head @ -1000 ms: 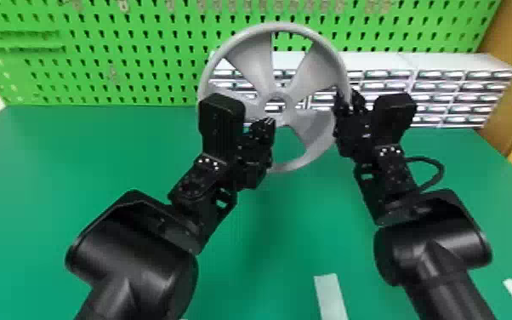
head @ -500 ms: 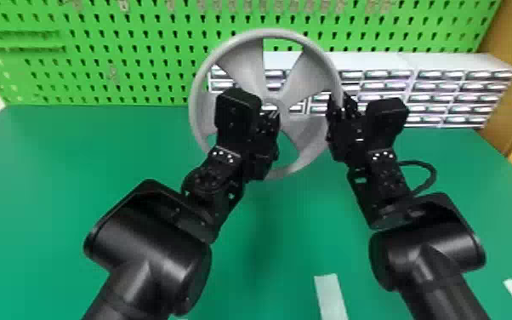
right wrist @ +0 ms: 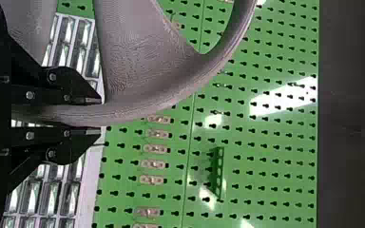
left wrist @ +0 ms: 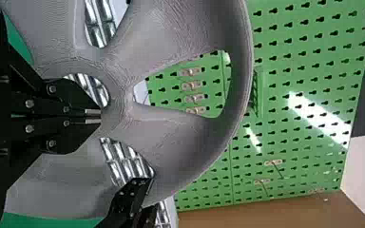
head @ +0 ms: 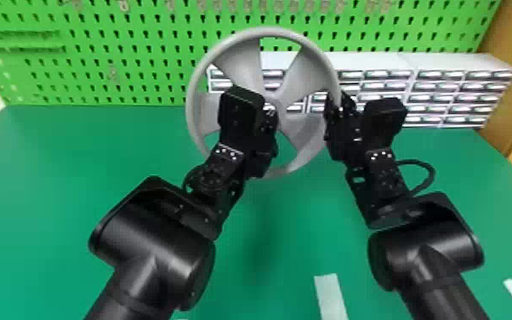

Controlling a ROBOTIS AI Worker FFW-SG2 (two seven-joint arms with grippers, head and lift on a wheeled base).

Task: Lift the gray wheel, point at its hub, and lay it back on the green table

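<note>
The gray wheel [head: 244, 64] is held up off the green table [head: 55, 178], its spoked face turned toward the head camera. At its right side, my right gripper [head: 338, 111] is clamped on the rim. My left gripper [head: 270, 111] is in front of the wheel's middle. Seen from the left wrist, the gray wheel [left wrist: 171, 137] lies behind the left gripper [left wrist: 100, 117], whose fingertips are together at the edge of the hub's round opening; contact cannot be told. In the right wrist view, the gray wheel [right wrist: 171, 90] has its rim between the fingers of the right gripper [right wrist: 100, 118].
Behind the wheel, white drawer units [head: 450, 64] stand along the back, right of centre. A green pegboard [head: 140, 64] rises behind the table. White tape strips [head: 331, 298] lie on the near part, and a brown wooden panel [head: 510, 81] borders the right.
My left gripper has moved inward to the wheel's hub. The right gripper and the wheel have shifted slightly left.
</note>
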